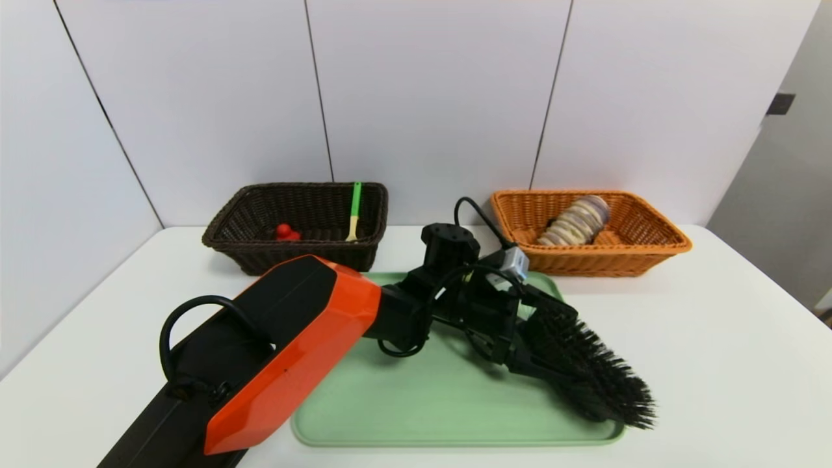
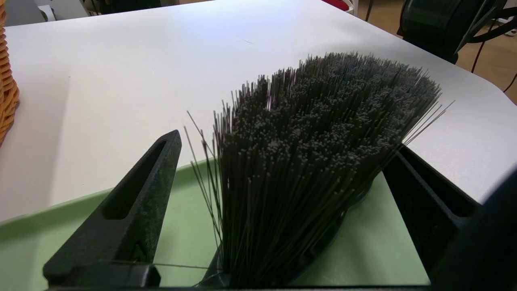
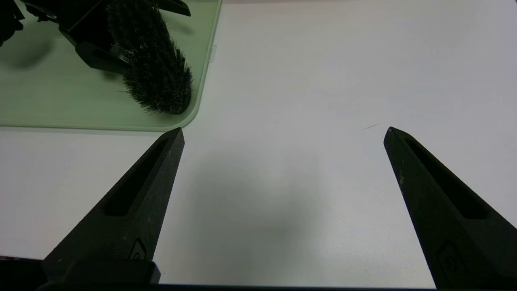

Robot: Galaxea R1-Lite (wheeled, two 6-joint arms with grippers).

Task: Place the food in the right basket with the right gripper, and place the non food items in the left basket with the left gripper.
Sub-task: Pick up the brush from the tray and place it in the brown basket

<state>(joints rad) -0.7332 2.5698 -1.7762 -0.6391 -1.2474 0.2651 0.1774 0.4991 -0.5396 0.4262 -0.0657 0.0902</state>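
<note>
The black-bristled brush (image 1: 585, 370) lies on the green tray (image 1: 422, 409), its handle hidden under my left gripper (image 1: 549, 338). That gripper is open and straddles the bristle head (image 2: 307, 161); the bristles brush one finger (image 2: 424, 194), while the other finger (image 2: 137, 194) stands apart from them. The dark brown basket (image 1: 305, 257) holds the red knob toy (image 1: 284, 232) and the green-handled yellow spoon (image 1: 354, 208). Inside the orange basket (image 1: 604, 260) rests the striped beige roll (image 1: 575, 221). The black box is out of view. My right gripper (image 3: 282, 131) hangs open over bare white table beside the tray's corner (image 3: 194, 113).
Both baskets stand at the back of the white table against the wall, the tray in front between them. The left arm's orange-and-black link (image 1: 279, 351) crosses the tray's near left part. The orange basket's side (image 2: 6, 81) shows beyond the tray in the left wrist view.
</note>
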